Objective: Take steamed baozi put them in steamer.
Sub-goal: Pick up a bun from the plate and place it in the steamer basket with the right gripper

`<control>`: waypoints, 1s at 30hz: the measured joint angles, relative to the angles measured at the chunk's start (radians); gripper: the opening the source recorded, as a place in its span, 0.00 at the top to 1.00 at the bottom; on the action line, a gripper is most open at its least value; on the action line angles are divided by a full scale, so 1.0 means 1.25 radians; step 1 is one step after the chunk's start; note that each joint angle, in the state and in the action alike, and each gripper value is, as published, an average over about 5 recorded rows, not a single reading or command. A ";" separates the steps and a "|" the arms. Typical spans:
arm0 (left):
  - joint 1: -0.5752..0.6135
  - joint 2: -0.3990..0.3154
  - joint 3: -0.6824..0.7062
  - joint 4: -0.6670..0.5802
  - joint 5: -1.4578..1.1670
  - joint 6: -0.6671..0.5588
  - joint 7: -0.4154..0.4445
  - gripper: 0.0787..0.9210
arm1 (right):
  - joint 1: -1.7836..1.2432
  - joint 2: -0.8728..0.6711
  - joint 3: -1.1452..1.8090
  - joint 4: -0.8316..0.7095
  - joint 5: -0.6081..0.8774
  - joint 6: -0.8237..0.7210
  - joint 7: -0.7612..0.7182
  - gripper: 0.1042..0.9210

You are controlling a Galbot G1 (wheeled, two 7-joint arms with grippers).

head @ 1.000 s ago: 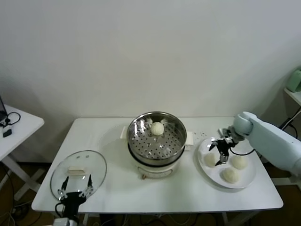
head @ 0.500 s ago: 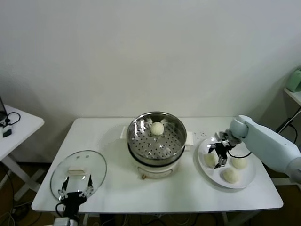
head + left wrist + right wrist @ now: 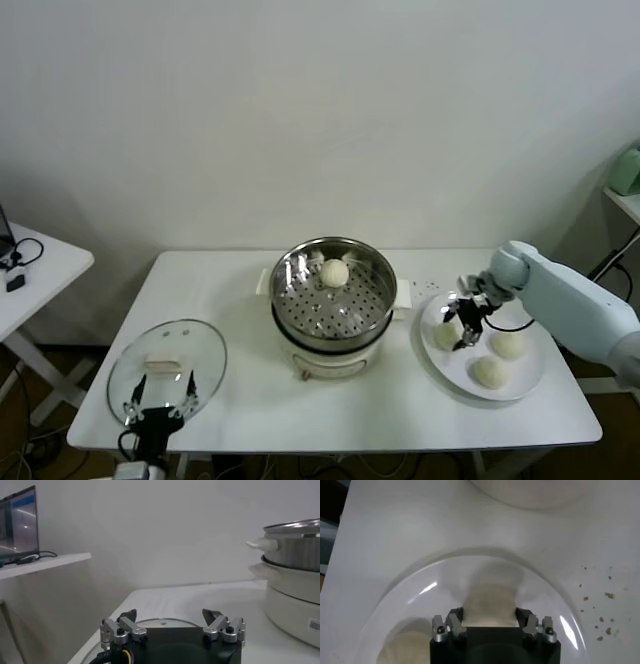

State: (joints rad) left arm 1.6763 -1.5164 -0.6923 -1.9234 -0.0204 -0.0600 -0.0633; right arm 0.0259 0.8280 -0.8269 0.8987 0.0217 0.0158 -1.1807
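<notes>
One bun (image 3: 334,272) already lies in the steamer (image 3: 333,293); three wait on the plate (image 3: 436,352). My right hand (image 3: 465,325) straddles the nearest bun (image 3: 489,606), fingers closed on it. Next I must lift. The left hand (image 3: 172,630) idles open above the glass lid (image 3: 166,368).

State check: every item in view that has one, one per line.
steamer: uncovered, one baozi inside
glass lid: off, flat on table
plate: three baozi on it
right gripper: fingers closed on the plate's nearest-steamer baozi
left gripper: open, idle above lid
</notes>
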 measured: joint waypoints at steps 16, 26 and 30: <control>-0.006 -0.003 0.012 -0.024 0.000 0.001 0.004 0.12 | 0.352 -0.023 -0.283 0.077 0.339 -0.090 0.001 0.29; -0.003 -0.002 0.031 -0.033 0.004 -0.007 0.006 0.12 | 0.519 0.074 -0.422 0.097 0.535 -0.144 0.023 0.29; 0.005 -0.001 0.035 -0.044 0.003 -0.011 0.006 0.12 | 0.530 0.140 -0.439 0.090 0.577 -0.163 0.038 0.29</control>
State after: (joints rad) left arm 1.6830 -1.5176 -0.6483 -1.9778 -0.0160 -0.0734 -0.0563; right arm 0.6888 1.0035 -1.3759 1.0113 0.7429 -0.1885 -1.1329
